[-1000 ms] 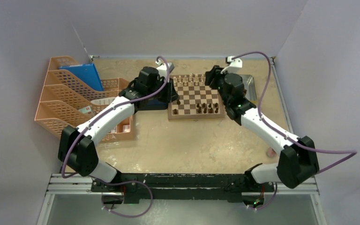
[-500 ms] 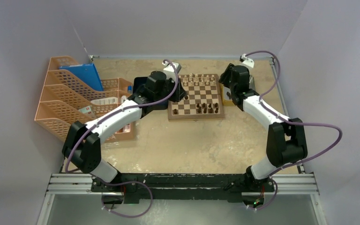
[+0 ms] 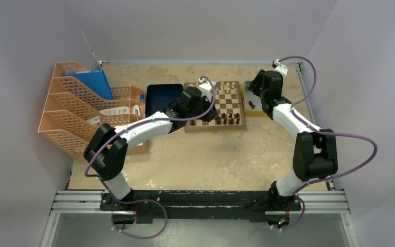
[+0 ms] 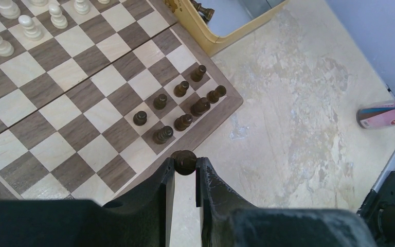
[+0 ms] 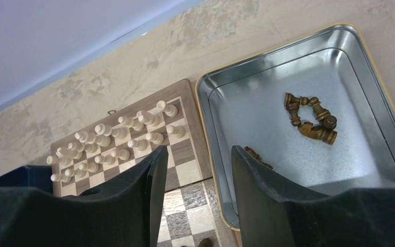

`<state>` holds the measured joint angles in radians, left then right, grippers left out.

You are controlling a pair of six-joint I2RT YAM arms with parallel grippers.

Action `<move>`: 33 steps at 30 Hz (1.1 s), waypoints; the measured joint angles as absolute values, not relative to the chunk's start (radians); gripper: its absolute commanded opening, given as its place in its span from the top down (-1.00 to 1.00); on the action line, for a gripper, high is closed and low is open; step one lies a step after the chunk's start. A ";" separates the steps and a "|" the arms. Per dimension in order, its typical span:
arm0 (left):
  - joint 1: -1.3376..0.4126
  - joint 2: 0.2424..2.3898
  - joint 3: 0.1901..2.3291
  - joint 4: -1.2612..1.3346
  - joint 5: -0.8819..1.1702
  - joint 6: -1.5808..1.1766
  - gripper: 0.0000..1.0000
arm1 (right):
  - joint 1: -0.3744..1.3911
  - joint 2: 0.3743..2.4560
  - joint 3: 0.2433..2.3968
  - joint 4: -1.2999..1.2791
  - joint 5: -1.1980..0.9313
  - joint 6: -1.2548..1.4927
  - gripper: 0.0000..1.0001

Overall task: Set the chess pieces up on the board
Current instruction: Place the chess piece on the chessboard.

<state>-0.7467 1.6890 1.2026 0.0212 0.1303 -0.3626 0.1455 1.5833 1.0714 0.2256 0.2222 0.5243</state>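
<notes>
Swinging across from the board's [image 4: 56,113] left side, your left gripper [image 4: 185,170] now pinches one dark chess piece [image 4: 185,161] over the board's near edge, beside the standing dark chessmen [image 4: 200,106]. Right gripper [image 5: 198,154] has left the board; jaws parted, empty, above the silver tray [image 5: 267,103] right of it, loose chessmen [image 5: 313,131] inside. Placement next, likely. No writing legible.

Mottled beige table [image 3: 211,154]. Chequered board [image 3: 213,128] lies flat on it. Just left of board: dark blue tray [image 3: 162,95]. Just right: silver metal tray [image 3: 246,98]. Well left: orange file racks [image 3: 67,123].
</notes>
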 measured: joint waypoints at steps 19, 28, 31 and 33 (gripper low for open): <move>-0.761 1.747 1.139 0.167 0.000 -0.263 0.85 | 0.146 1.527 1.071 0.245 0.192 0.520 -0.04; -0.762 1.794 1.114 0.186 -0.012 -0.244 0.85 | 0.146 1.502 1.066 0.244 0.193 0.512 -0.06; -0.762 1.801 1.114 0.195 -0.012 -0.242 0.85 | 0.146 1.488 1.055 0.250 0.192 0.508 -0.06; -0.762 1.805 1.114 0.202 -0.012 -0.242 0.85 | 0.146 1.468 1.041 0.253 0.191 0.506 -0.06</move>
